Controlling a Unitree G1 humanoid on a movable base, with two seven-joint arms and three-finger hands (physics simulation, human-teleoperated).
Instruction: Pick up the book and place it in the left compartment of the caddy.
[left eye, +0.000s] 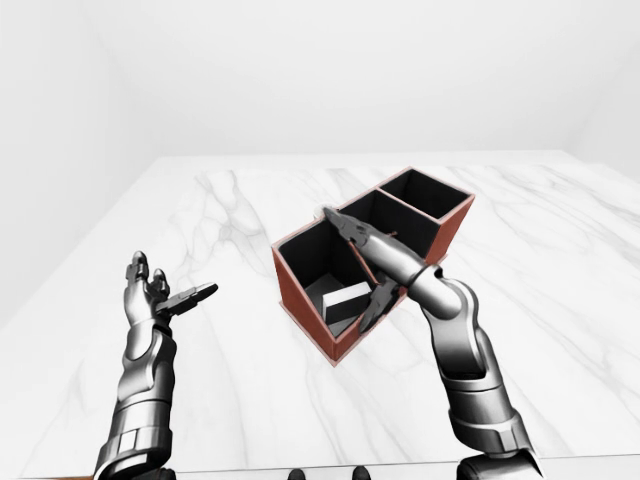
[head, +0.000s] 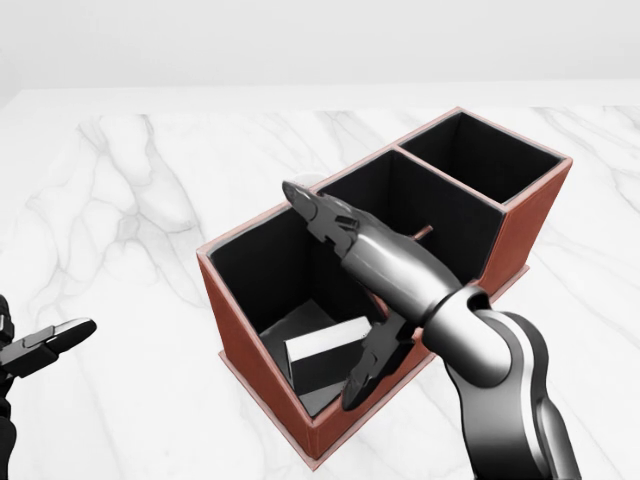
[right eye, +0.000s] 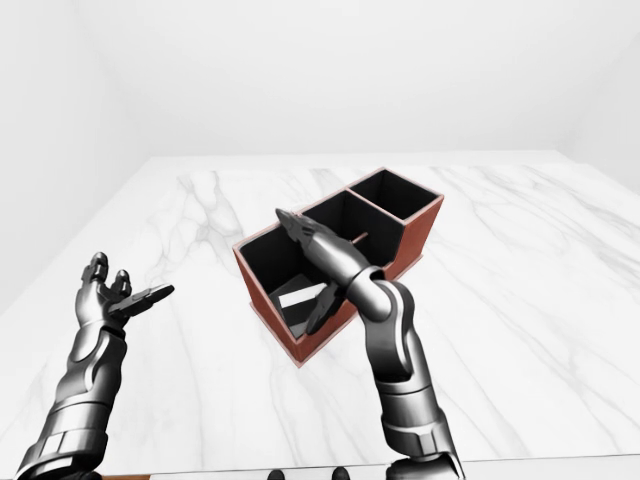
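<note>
I see my right hand (head: 335, 300) spread wide above the caddy (head: 520, 225) — fingers apart, gripping nothing. The book (head: 318, 352) lies in the left compartment. My left hand (left eye: 160, 298) hangs open, well left, over the table (left eye: 240, 200).

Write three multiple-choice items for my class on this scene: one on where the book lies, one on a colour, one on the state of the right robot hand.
1. Where is the book?
A. On the marble table
B. In the caddy's left compartment
C. In the caddy's right compartment

2. What colour are the caddy's outer walls?
A. Reddish brown
B. Blue
C. Yellow

3. How is the right robot hand?
A. Shut on the book
B. Open above the caddy
C. Flat on the table

Answers:
1 B, the book lies on the floor of the leftmost compartment in the head view.
2 A, the walls are reddish brown, with black lining.
3 B, its fingers are spread, clear of the book.
</note>
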